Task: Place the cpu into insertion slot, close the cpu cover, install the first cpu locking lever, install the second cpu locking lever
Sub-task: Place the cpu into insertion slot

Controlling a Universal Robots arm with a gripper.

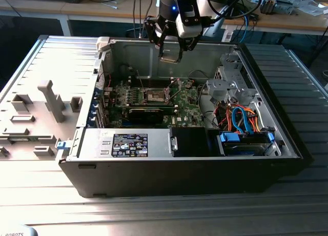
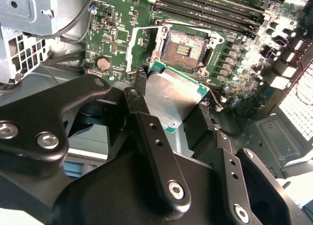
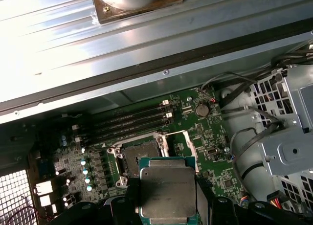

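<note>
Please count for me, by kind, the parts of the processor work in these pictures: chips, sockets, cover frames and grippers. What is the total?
cpu: 1, held in the gripper
insertion slot: 1, bare
cpu cover: 1, open
gripper: 1
Total: 4

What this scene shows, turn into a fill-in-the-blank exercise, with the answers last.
1. The hand is shut on the ____.
2. The insertion slot on the green motherboard is ____, its pin field bare.
3. The cpu cover is swung ____, off the slot.
Missing words: cpu; empty; open.
</note>
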